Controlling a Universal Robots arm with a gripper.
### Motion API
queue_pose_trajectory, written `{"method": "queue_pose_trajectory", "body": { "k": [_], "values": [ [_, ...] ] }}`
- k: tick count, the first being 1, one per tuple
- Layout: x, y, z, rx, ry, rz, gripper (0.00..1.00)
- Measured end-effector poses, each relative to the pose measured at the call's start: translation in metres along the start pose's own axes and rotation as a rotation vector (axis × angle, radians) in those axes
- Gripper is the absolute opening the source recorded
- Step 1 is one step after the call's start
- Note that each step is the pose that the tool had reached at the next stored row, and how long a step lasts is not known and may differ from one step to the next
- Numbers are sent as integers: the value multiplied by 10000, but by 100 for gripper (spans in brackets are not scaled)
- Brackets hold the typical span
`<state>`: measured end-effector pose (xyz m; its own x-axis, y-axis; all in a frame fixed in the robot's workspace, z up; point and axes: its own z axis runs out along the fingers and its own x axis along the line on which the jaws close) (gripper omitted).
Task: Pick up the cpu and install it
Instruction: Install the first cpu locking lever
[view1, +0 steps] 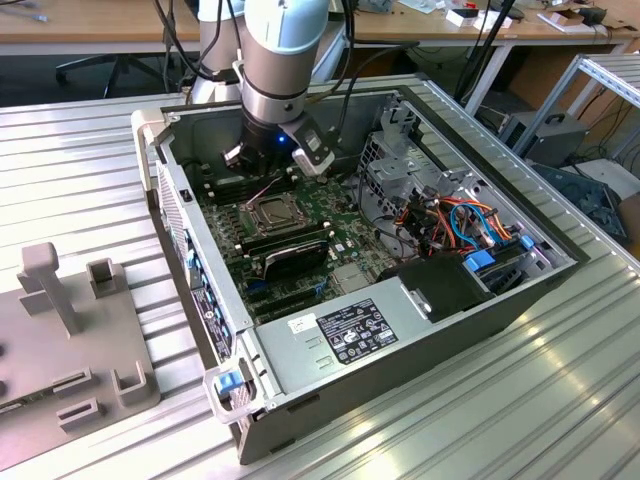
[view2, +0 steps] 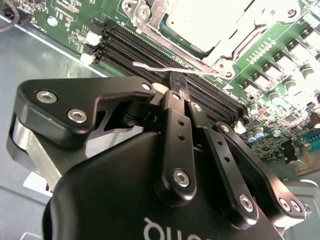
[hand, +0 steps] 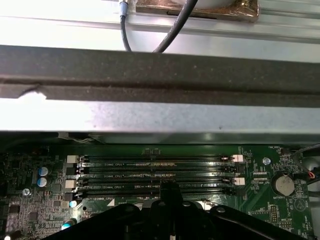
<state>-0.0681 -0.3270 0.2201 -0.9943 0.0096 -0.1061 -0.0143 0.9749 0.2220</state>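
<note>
One gripper (view2: 179, 82), fingers pinched together on nothing I can see, hovers over the RAM slots (view2: 150, 52); cpu (view2: 210, 20) sits in its socket just beyond, so I judge installation nearly done.

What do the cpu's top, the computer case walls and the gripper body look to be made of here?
The cpu top looks like dull, pale metal, matte with a soft glare. The computer case walls look like bare sheet steel: grey, lightly speckled, with folded edges and stamped holes. The gripper body looks like black anodised metal or hard plastic, satin, joined by shiny screws; its jaws are shut, holding nothing.
</note>
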Motion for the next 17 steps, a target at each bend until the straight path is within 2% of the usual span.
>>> {"method": "queue_pose_trajectory", "body": {
  "k": [4,17],
  "values": [
    [-5,11,-46,-2,-10,-3,11],
    [56,15,-67,-2,-193,-44,11]
  ]
}}
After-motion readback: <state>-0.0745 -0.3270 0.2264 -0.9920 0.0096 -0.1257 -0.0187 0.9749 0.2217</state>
